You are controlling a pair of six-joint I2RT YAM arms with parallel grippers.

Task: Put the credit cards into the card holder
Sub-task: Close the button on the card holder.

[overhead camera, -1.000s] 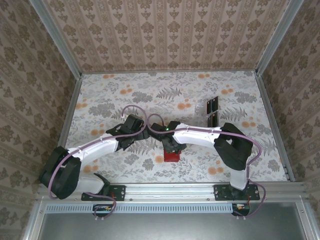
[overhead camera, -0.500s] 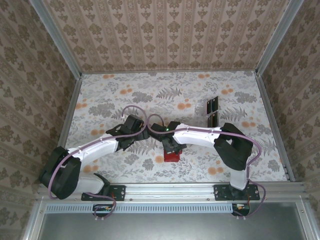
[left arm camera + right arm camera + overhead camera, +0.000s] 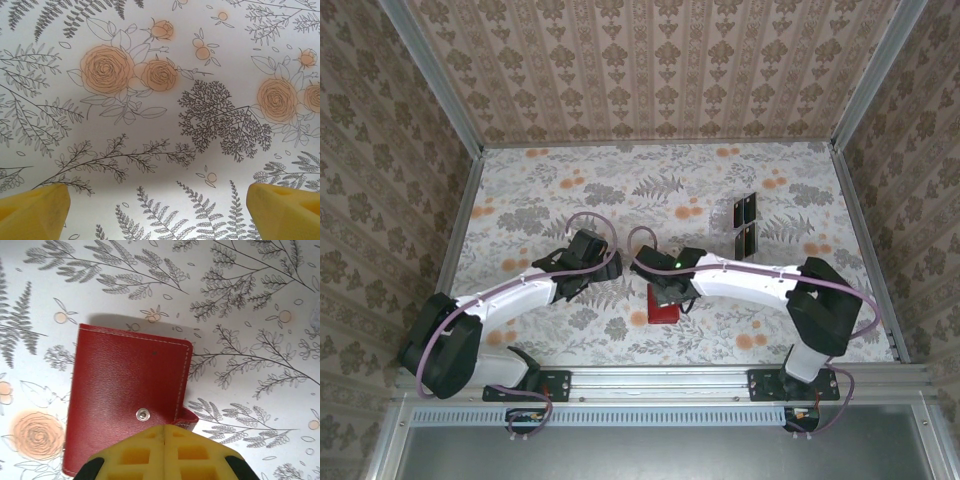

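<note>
- The enclosure walls (image 3: pixel 650 70) are papered in a brown damask pattern and close off the far, left and right sides.
- The table (image 3: pixel 800 200) carries a white covering printed with grey ferns and orange roses.
- The left arm (image 3: pixel 510 295) reaches from its base at the near left toward the middle of the table.
- The right arm (image 3: pixel 750 280) reaches from its base at the near right leftward to the table's middle.
- A clear rack (image 3: pixel 745 225) with black panels stands right of centre, farther away than both grippers and well apart from the red case.
- The card holder (image 3: pixel 125 390) lies flat on the covering near the middle of the table. It is folded shut, with pale stitching along its edges.
- The right gripper (image 3: pixel 165 450) hangs directly over the card holder. Its yellow fingers are pressed together with nothing between them. We cannot tell whether they touch the case.
- The left gripper (image 3: pixel 157 207) sits over bare covering, left of the card holder. Its yellow fingers (image 3: pixel 35 207) are spread wide apart and hold nothing.
- A closing tab (image 3: pixel 187 417) with a metal snap (image 3: pixel 143 413) sits at the holder's edge, just beside the right gripper's fingertips in the right wrist view.
</note>
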